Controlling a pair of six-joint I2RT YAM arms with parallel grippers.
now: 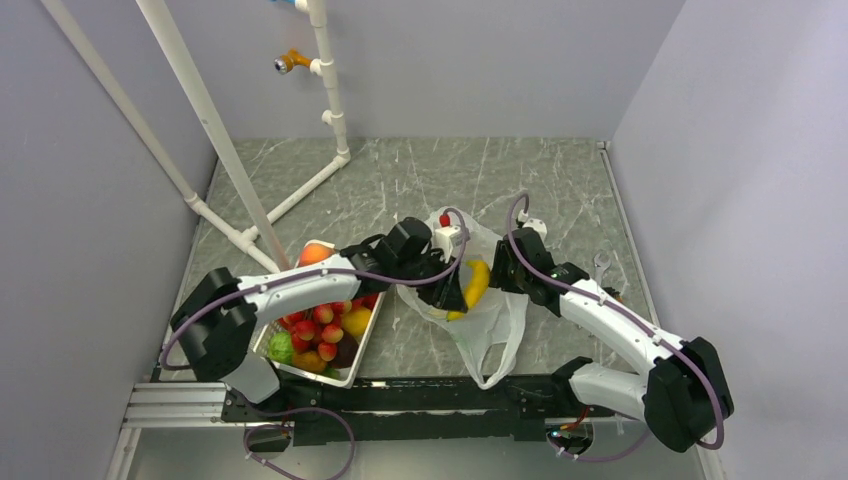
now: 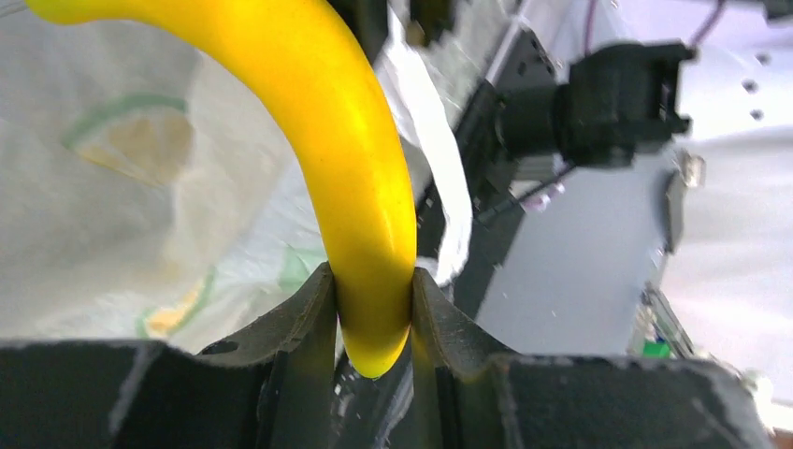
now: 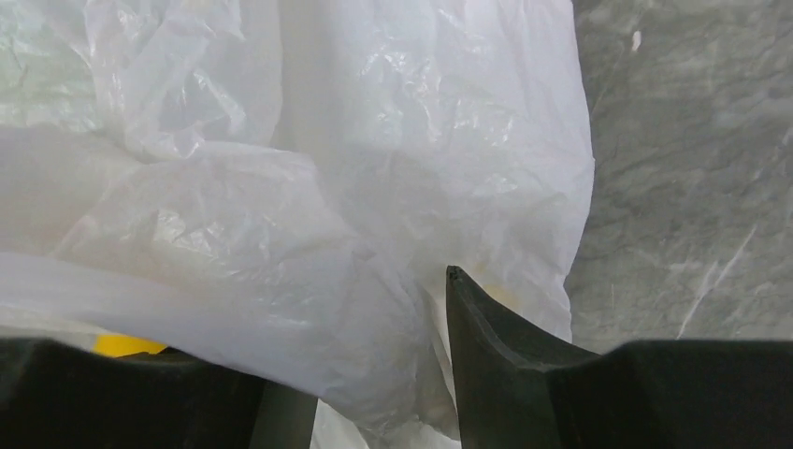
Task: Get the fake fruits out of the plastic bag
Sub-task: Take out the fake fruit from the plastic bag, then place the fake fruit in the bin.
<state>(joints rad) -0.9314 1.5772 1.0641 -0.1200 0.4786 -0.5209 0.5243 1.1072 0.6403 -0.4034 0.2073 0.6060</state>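
- Plainly, the left gripper point(image 2: 374, 313) is clamped on only the very tip of the banana point(image 2: 346, 140). Such a glossy skin could slide out of so short a hold, or the long free end could swing down once the arm moves.
- The banana hangs just over the open mouth of the plastic bag point(image 1: 487, 322), which lies on the table between the two arms. If the fruit slips, I judge it would drop back in.
- Its curved far end is close to the film, so it might snag there and drag the bag along.
- The right gripper point(image 3: 374, 355) has crumpled film bunched between its partly closed jaws. I cannot tell whether it truly pinches the film, and a loose hold would let the bag lift with the fruit.
- The banana is bright yellow, smooth and shiny. The bag is thin, crinkled and translucent white, with a faint yellow-green print.
- The shallow tray point(image 1: 362, 350) with other fruits sits to the left, so carrying the banana there would mean crossing the bag's edge.
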